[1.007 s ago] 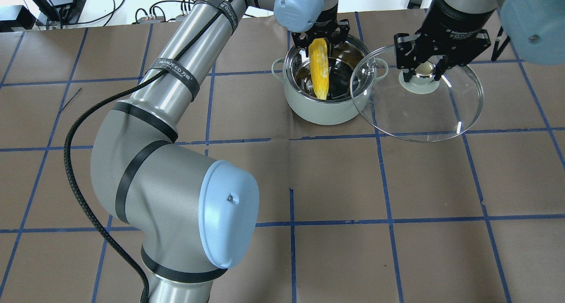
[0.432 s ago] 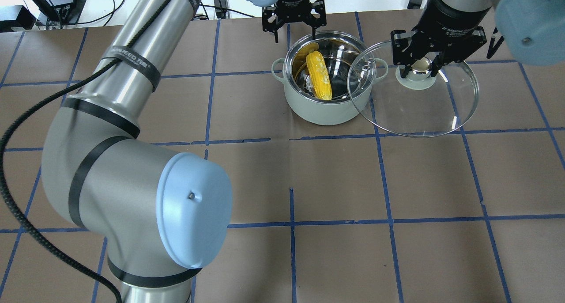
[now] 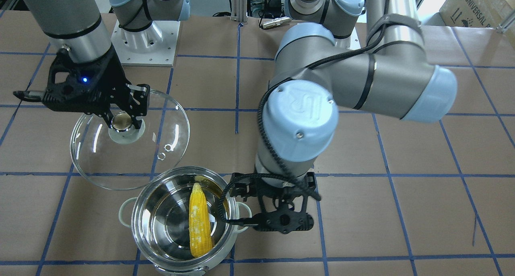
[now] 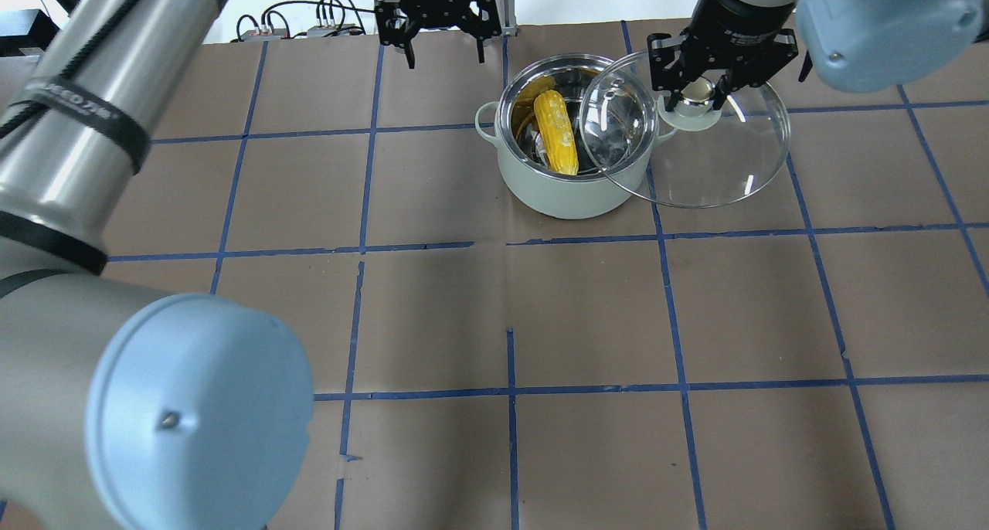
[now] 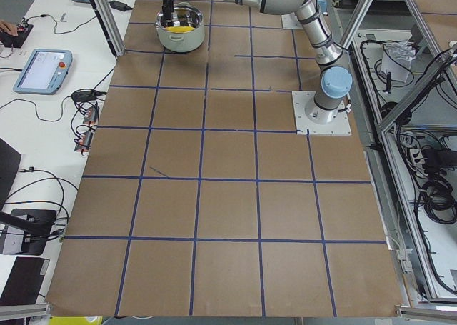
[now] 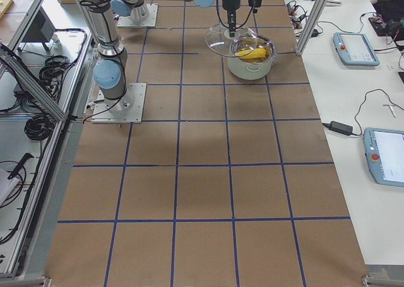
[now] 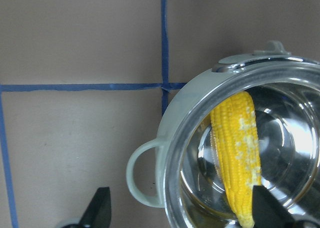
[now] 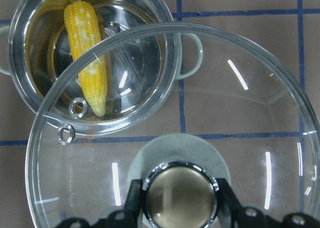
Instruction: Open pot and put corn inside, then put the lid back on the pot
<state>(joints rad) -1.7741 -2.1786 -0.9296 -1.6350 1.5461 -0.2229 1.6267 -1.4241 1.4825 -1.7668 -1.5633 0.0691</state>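
**Lid moves in over the pot, corn inside**

The pot point(image 4: 568, 194), pale outside and mirror-bright within, stands on the brown, blue-taped table point(image 4: 587, 314). The left arm's elbow point(image 4: 201, 414) hides the table's 8 o'clock corner. Since 0.4 s ago the left gripper point(image 4: 444, 59), jaws spread and empty, has drawn off to the pot's 10 o'clock. The right gripper point(image 4: 695, 97), clamped on the knob, has carried the domed glass lid point(image 4: 718, 167) farther over the rim from 3 o'clock. The bumpy yellow corn point(image 4: 558, 132) lies inside.

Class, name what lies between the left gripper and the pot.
Only bare brown table and a blue tape line separate left gripper and pot, in the overhead view.
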